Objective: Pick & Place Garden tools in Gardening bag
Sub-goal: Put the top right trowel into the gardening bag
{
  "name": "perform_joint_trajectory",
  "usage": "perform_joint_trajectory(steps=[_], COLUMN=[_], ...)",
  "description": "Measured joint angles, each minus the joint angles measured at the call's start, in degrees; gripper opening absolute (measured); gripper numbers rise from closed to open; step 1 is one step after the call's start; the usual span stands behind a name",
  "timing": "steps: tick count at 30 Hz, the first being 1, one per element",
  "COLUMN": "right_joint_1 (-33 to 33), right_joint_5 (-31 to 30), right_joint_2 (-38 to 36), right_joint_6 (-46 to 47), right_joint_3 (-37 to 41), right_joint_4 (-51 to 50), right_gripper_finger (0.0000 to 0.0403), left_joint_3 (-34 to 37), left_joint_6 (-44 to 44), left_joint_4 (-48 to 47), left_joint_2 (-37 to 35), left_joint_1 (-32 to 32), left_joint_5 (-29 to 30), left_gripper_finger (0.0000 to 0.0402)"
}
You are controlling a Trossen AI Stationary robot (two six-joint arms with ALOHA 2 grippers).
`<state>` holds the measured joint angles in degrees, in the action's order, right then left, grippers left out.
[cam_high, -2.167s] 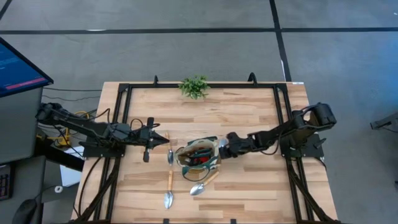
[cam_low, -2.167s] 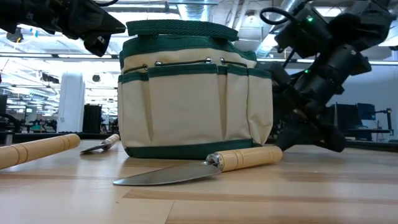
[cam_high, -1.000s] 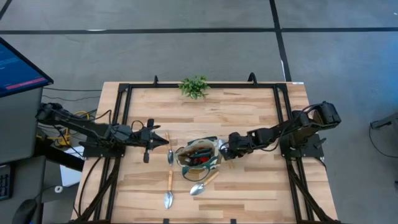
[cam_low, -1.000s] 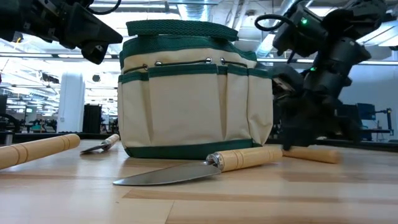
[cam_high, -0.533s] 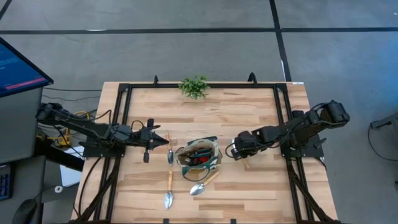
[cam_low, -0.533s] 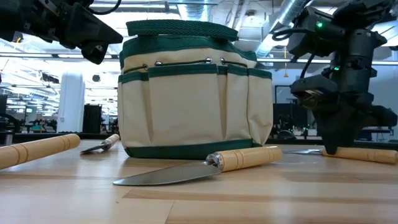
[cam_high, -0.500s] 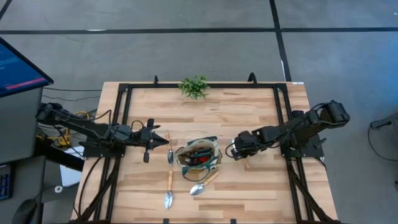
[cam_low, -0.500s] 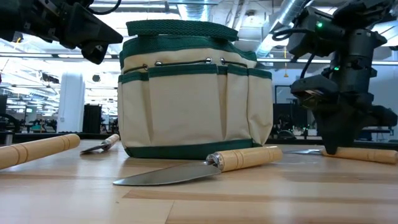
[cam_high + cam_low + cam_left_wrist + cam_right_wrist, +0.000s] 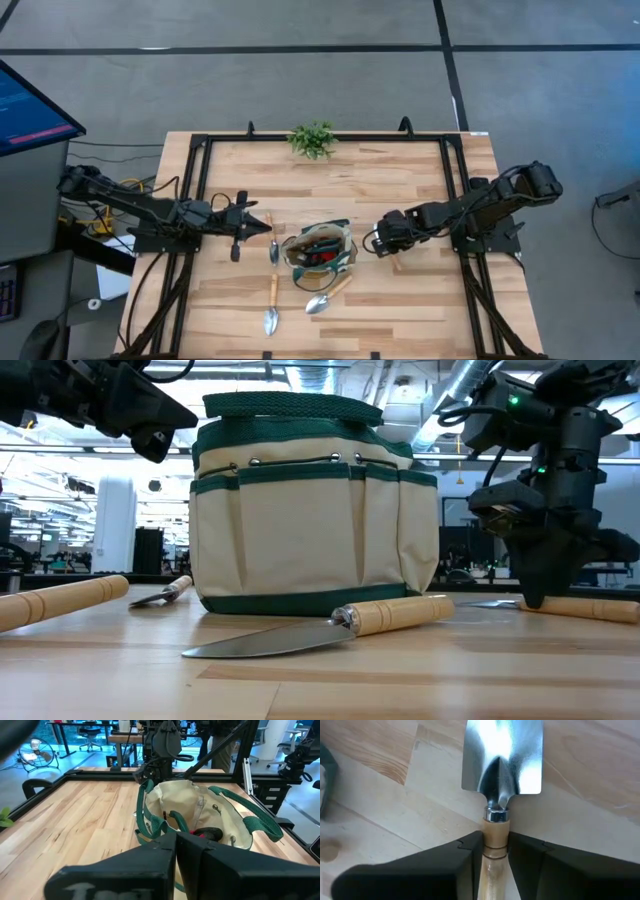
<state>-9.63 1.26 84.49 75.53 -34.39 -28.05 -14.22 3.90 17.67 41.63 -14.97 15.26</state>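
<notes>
The tan gardening bag (image 9: pixel 320 248) with green trim stands upright mid-table and holds a red-and-black item (image 9: pixel 205 834) and dark handles. To its right, my right gripper (image 9: pixel 383 243) points down and is shut on a wooden-handled trowel (image 9: pixel 502 755) that lies on the table. Near the bag's front lies another trowel (image 9: pixel 325 298). A long scoop (image 9: pixel 271 303) and a small tool (image 9: pixel 272 245) lie at its left. My left gripper (image 9: pixel 262 229) hangs shut above the table, left of the bag, and touches nothing. My right gripper pinches the trowel's wooden handle (image 9: pixel 492 827) between its two fingers, just behind the metal collar at the blade end. The fingers (image 9: pixel 465 855) come from above, pointing down, and lie across the handle. The trowel lies flat, its handle (image 9: pixel 585 608) on the table.
A leafy green plant (image 9: pixel 312 139) sits at the table's far edge. A black frame (image 9: pixel 205 190) runs along the left, right and far sides. Bare wood lies between the bag and the plant. A monitor (image 9: pixel 30 110) stands off the table's left.
My right gripper has moved from the bag's right side toward the table's right edge and tipped to point more steeply down. The trowel under it has slid along the table the same way, away from the bag. Over the last half second nothing has moved.
</notes>
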Motion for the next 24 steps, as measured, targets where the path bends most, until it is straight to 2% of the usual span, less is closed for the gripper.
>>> perform_joint_trajectory(steps=[17,24], right_joint_1=[-2.02,-2.06], right_joint_5=[-3.10,-7.93], right_joint_2=[-1.29,-6.33], right_joint_6=[-7.17,-10.21], right_joint_3=[-1.20,-4.52], right_joint_4=[-1.03,-9.65], right_gripper_finger=[0.0050,0.0050], left_joint_3=[-0.02,-0.02], left_joint_6=[0.01,0.02], left_joint_4=[0.01,0.22], left_joint_2=[0.00,0.00], left_joint_1=[0.01,-0.01], left_joint_5=[0.04,0.26], left_gripper_finger=[0.0003,0.0003])
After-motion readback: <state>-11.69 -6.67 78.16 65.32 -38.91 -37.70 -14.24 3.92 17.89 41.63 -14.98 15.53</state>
